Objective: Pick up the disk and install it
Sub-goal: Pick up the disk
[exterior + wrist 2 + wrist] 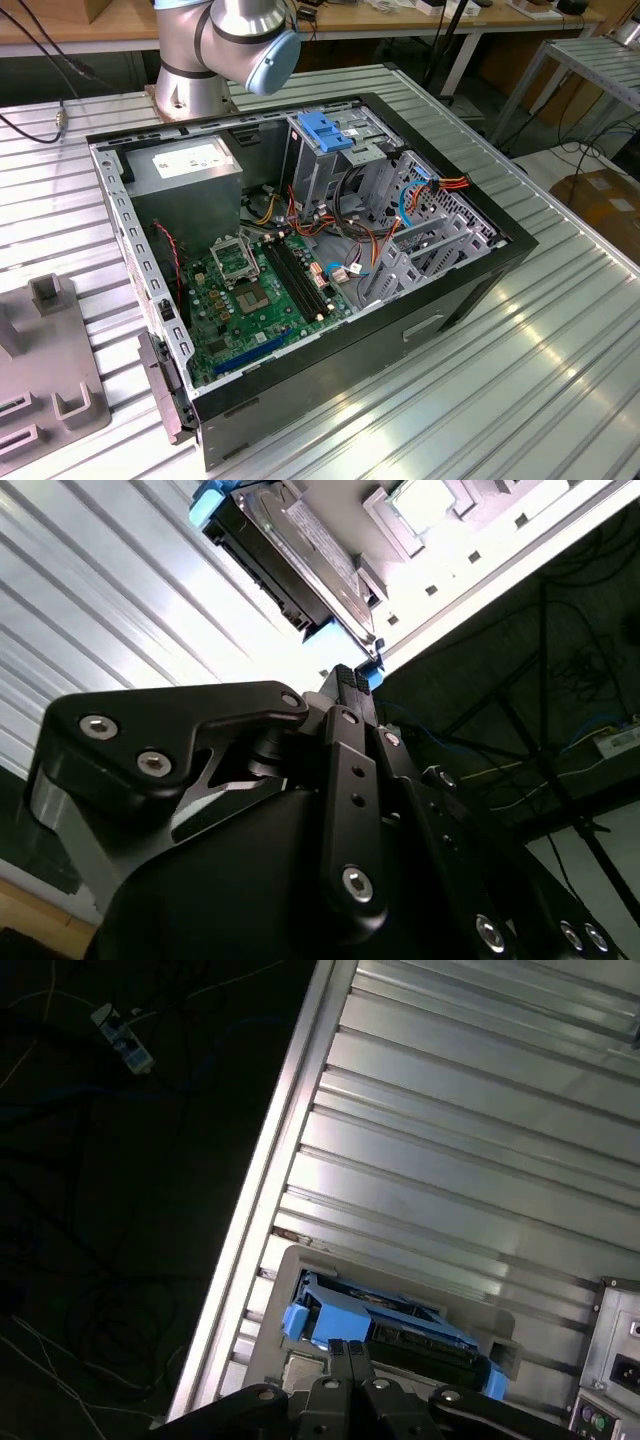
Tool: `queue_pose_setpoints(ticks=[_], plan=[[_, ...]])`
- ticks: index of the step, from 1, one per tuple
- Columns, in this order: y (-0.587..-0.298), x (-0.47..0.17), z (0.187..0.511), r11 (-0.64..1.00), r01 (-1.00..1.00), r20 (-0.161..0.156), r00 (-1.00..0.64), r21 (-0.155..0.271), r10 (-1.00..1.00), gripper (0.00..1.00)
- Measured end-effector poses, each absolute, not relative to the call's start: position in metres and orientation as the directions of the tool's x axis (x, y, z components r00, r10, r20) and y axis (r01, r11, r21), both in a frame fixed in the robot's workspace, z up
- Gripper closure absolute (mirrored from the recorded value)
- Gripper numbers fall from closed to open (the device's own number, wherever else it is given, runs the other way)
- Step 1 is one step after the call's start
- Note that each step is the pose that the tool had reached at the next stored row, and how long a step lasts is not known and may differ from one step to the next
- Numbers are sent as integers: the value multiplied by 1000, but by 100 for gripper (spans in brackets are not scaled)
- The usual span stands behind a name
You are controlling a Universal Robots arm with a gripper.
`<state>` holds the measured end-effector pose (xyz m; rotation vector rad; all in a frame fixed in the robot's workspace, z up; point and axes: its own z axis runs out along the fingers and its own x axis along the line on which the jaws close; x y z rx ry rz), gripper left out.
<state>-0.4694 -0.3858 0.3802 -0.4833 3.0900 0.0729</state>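
Gripper hovers just beside the disk, its 2 fingers pressed together and holding nothing.
The disk lies in a grey holder on the ribbed table, near the table's edge; black-and-silver body, blue carrier frame.

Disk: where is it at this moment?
In both wrist views the disk sits in a grey holder on the ribbed table, near the table's edge, just ahead of the gripper.
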Motion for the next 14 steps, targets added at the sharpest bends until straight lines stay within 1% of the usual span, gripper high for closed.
queue_pose_setpoints(ticks=[14], plan=[[-386, -469, 380, 898, -438, -20, -899, 44, -437, 90]])
